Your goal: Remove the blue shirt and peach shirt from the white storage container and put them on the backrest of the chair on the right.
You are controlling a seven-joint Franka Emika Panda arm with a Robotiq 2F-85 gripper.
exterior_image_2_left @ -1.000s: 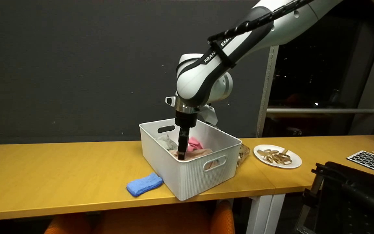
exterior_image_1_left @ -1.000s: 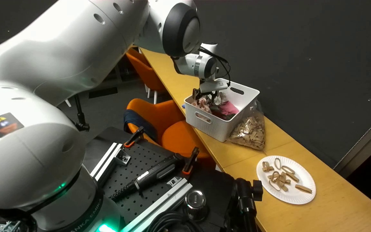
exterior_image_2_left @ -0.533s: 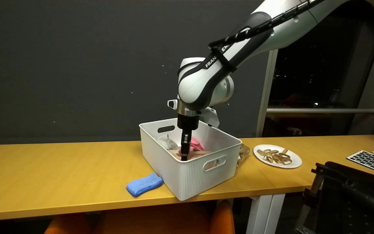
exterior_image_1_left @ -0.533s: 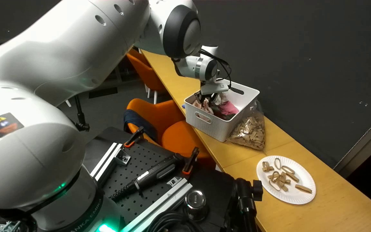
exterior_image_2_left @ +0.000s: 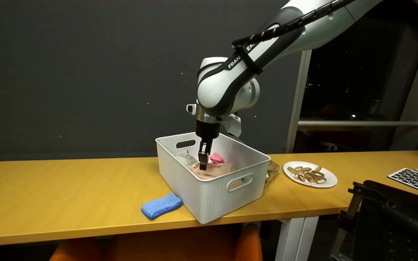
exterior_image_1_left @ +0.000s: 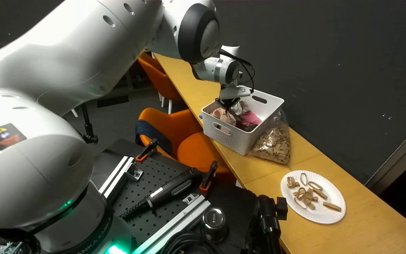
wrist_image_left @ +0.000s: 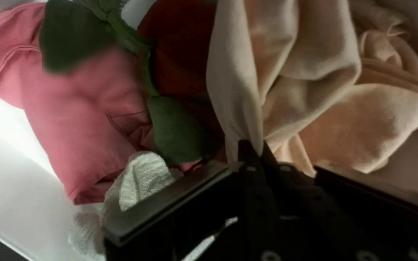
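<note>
In the wrist view, my gripper (wrist_image_left: 256, 148) is shut on a pinched fold of the peach shirt (wrist_image_left: 303, 61). Both exterior views show the gripper (exterior_image_2_left: 203, 166) inside the white storage container (exterior_image_2_left: 220, 199), its fingertips below rim level at the near end. Most of the peach shirt (exterior_image_2_left: 214, 169) still lies bunched in the container, with the held fold drawn toward the fingertips. A dark blue garment, seemingly the blue shirt (exterior_image_1_left: 153, 135), drapes over the side of the orange chair (exterior_image_1_left: 169, 123) beside the table.
Pink cloth (wrist_image_left: 85, 134), a green-and-red item (wrist_image_left: 180, 134) and whitish cloth (wrist_image_left: 143, 177) share the container. A folded blue cloth (exterior_image_2_left: 162, 205) lies beside it. A bag of brown pieces (exterior_image_1_left: 273, 143) and a white plate (exterior_image_1_left: 314, 211) stand on the table. Another orange chair (exterior_image_1_left: 160, 79) is farther back.
The gripper went down onto the peach shirt with jaws apart, closed on a fold of it, and has since risen slightly. Container and chair have stayed put.
</note>
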